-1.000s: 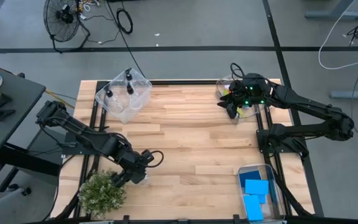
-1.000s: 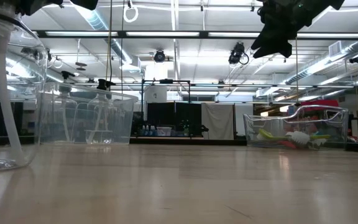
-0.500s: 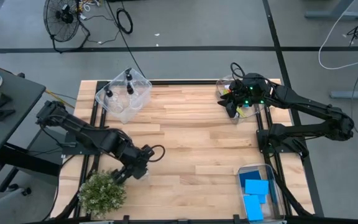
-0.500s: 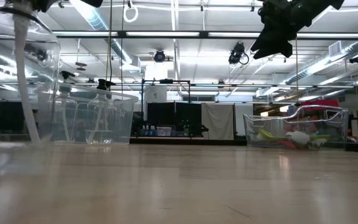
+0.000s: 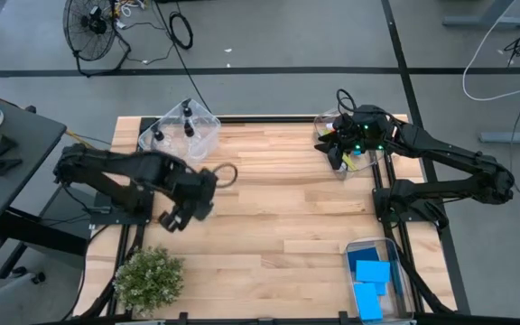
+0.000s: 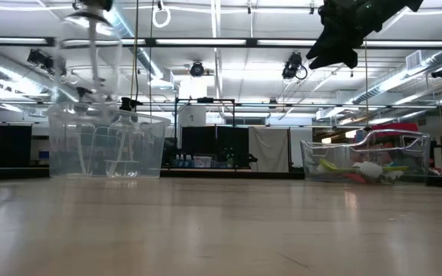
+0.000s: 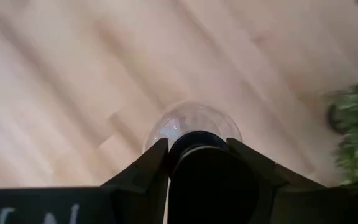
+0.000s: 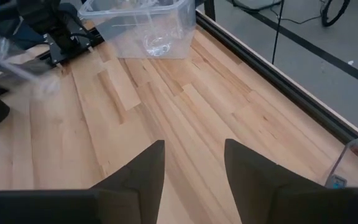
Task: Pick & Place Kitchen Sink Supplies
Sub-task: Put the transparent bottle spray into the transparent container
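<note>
Left claw (image 7: pixel 197 152) was clamped on the black top of a clear bottle (image 7: pixel 191 124), held in the air above the tabletop (image 5: pixel 278 208), near the bin (image 5: pixel 181 135) with three bottles. Right claw (image 8: pixel 191 168) hung open and empty over the brush bin (image 6: pixel 363 157).

Right pincer (image 8: pixel 191 168) fingers apart over wooden table (image 8: pixel 185 118), clear bin (image 8: pixel 143 28) near far edge
</note>
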`<control>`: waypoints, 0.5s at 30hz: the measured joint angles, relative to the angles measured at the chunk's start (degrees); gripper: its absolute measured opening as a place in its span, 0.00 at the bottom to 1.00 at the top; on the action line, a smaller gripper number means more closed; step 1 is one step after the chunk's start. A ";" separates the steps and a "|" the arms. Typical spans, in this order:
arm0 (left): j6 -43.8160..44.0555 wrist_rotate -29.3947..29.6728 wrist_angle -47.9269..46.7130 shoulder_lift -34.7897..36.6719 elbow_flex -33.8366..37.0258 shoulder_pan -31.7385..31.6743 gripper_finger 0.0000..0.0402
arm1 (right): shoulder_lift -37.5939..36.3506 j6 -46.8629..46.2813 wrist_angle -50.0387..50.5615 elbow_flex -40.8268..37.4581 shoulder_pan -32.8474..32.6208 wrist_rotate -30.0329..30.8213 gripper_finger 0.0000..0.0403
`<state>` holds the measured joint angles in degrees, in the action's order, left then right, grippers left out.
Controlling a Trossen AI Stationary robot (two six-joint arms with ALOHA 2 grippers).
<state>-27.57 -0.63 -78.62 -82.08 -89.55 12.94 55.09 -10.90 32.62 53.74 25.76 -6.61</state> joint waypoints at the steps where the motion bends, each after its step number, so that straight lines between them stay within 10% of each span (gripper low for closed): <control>1: -0.13 1.07 -0.96 0.00 -1.33 -1.24 0.35 | 0.00 0.00 -0.16 0.00 0.02 0.00 0.41; 15: 0.81 7.74 -6.99 0.00 -17.51 -19.80 0.35 | 0.02 -0.06 -0.48 0.00 0.00 0.00 0.41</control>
<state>-26.76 7.11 -85.61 -82.08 -107.06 -6.86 55.11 -10.95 32.14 53.74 25.76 -6.62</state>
